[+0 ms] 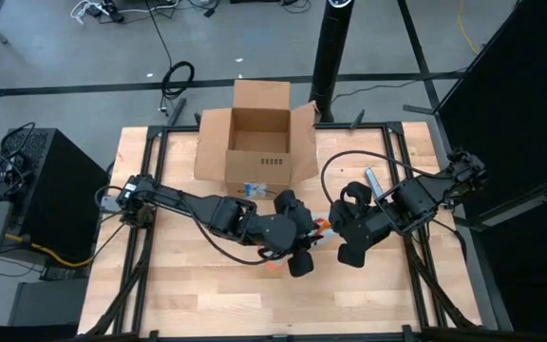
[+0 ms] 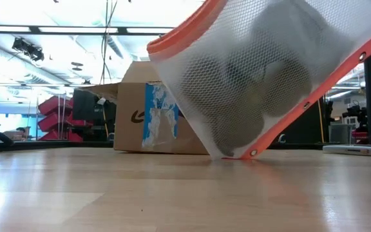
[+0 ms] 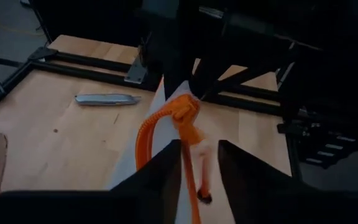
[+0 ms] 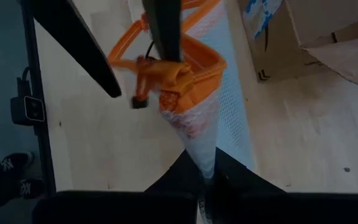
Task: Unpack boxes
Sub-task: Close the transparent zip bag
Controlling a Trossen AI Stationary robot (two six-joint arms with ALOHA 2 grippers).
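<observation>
High view: the open cardboard box (image 1: 254,142) sits at 12 o'clock on the table (image 1: 179,294), flaps out. Both arms meet mid-table, left gripper (image 1: 302,249) and right gripper (image 1: 342,233) crowding an orange-edged mesh pouch (image 1: 319,228).

Low view: pouch (image 2: 263,77) is tipped up on one corner, box (image 2: 153,116) behind it at about 9 o'clock, torn blue-and-white label (image 2: 156,116) facing us.

Left wrist view: fingers (image 3: 160,171) are slightly parted on either side of the pouch's orange edge (image 3: 166,124); can't tell if they're really pinching it. A gray utility knife (image 3: 107,98) lies on the wood.

Right wrist view: jaws pressed together on the pouch's (image 4: 197,118) white corner, box (image 4: 303,37) at 1 o'clock.
</observation>
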